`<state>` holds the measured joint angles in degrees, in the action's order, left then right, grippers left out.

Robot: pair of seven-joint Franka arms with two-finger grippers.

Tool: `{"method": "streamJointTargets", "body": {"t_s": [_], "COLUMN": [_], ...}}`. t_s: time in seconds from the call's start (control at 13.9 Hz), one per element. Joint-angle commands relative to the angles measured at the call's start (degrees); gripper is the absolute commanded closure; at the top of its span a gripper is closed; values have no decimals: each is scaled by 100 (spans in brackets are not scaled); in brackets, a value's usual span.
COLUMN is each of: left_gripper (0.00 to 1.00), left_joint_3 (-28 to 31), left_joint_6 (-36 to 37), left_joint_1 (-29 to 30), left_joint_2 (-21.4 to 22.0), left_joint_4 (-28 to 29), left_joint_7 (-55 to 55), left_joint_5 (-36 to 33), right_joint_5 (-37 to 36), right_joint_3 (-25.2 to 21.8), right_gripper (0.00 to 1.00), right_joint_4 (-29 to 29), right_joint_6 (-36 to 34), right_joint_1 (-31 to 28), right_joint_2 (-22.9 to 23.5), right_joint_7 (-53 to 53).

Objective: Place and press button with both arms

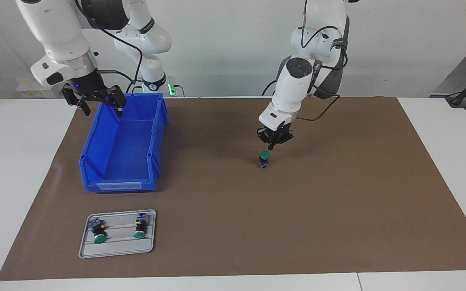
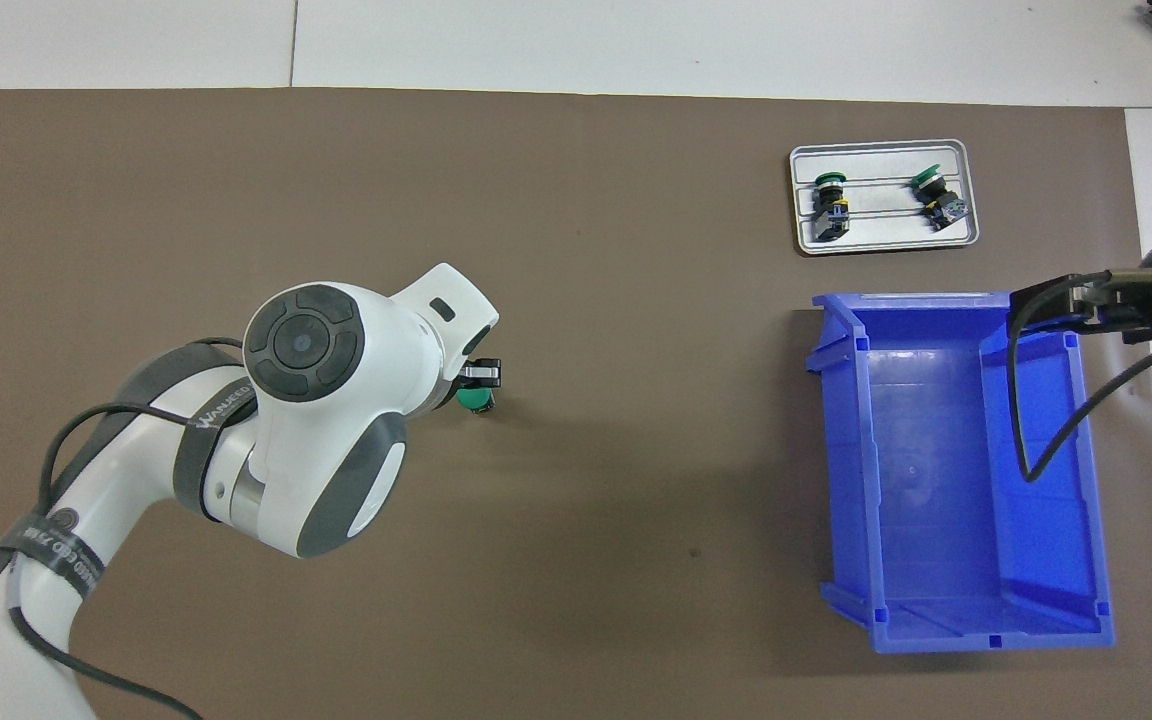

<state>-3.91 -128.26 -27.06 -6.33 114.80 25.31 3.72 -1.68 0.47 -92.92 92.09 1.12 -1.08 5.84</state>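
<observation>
The little push-button (image 1: 263,159) standing on the big brown paper mat (image 1: 297,210) has a round green cap and a dark blue-grey body. The plastic bin (image 1: 123,145) is bright blue. The flat metal tray (image 1: 95,250) is silver-grey with thin lines, and two more green-capped buttons (image 1: 99,232) lie on it. The table (image 1: 14,161) is white. Both arms (image 1: 293,87) are shiny white with black grippers

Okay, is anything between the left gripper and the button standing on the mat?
Nothing visible. The left gripper, shut, is directly above the upright button on the brown mat, with only air between its tips and the green cap. The blue bin and tray sit toward the right arm's end.
</observation>
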Motion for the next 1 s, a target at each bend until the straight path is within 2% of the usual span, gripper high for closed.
{"method": "streamJointTargets", "body": {"t_s": [0.0,0.57,0.93], "left_gripper": [100,100,100], "left_joint_3": [74,83,74], "left_joint_6": [-523,-612,-1156], "left_joint_1": [-194,-221,-221], "left_joint_2": [54,-149,-272], "left_joint_4": [402,464,701], "left_joint_7": [264,290,290], "left_joint_5": [-108,-108,-108], "right_joint_5": [124,124,124], "right_joint_3": [32,32,32], "right_gripper": [0,0,0], "right_joint_4": [-42,-42,-42], "right_joint_6": [-51,-42,-68], "right_joint_1": [-59,-59,-86], "right_joint_2": [-50,-50,-50], "right_joint_7": [-171,-171,-188]}}
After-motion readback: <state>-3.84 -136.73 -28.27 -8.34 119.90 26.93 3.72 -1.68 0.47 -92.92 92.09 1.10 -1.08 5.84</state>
